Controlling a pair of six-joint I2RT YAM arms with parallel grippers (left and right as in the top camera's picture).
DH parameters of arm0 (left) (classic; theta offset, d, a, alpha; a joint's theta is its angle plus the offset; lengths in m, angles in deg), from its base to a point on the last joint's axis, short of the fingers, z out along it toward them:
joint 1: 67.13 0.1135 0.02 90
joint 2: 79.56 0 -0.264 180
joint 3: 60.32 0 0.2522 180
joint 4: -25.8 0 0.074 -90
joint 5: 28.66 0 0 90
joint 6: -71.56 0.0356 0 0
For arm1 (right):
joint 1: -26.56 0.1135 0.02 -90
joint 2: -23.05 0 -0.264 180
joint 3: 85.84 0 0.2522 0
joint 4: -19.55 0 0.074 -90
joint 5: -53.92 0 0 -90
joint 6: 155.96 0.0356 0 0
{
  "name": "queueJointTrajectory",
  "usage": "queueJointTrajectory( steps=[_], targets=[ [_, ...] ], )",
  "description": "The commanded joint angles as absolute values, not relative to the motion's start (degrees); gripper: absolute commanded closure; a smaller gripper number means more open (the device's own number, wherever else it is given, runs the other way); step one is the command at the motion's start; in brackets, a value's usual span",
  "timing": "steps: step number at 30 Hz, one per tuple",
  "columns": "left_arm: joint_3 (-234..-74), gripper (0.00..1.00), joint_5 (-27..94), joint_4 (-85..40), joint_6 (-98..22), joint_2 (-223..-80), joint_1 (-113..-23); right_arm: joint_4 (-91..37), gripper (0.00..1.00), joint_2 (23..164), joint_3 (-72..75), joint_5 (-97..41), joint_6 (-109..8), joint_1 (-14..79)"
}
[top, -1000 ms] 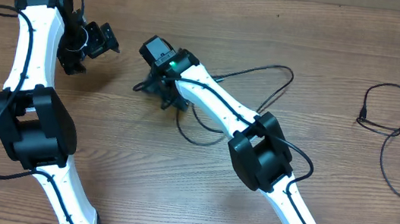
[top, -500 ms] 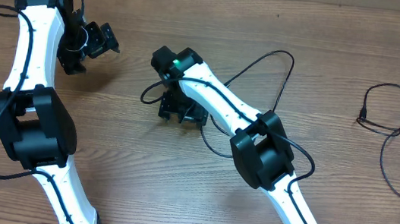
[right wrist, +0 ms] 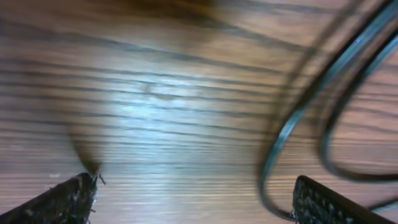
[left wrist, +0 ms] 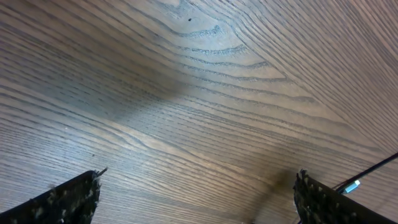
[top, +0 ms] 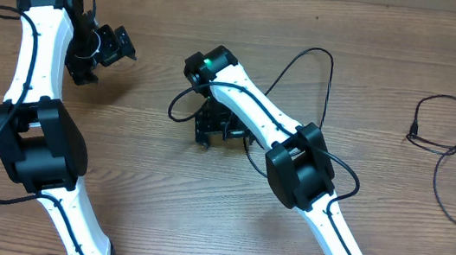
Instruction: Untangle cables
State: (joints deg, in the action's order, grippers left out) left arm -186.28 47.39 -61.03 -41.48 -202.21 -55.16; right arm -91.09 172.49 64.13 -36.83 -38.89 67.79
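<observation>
Beside the right jaws on the counter (top: pixel 156 214), one thin black cable (top: pixel 330 75) loops; the other cables (top: pixel 454 149) lie far right. Left jaws and right alike gape wide, empty. Light, limp, slippery cord: I'd pinch near a plug.

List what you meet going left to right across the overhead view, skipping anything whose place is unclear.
left gripper, jaws apart → right gripper, jaws apart over the wood → looped cable arching up beside the right arm → loose cables lying near the table's right edge. The arms themselves overlap these too much to place.
</observation>
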Motion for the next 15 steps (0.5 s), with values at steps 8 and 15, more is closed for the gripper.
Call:
queueJointTrajectory(
  steps=[8, 15],
  targets=[
    [-186.08, 0.0, 46.91, -60.99, -42.25, -201.71, -55.65, -89.76, 0.0, 173.06, 65.53, -51.74, -42.25, 67.62],
    [-186.08, 0.0, 46.91, -60.99, -42.25, -201.71, -55.65, -86.19, 0.0, 173.08, 65.13, -55.98, -43.85, 67.49]
  ],
)
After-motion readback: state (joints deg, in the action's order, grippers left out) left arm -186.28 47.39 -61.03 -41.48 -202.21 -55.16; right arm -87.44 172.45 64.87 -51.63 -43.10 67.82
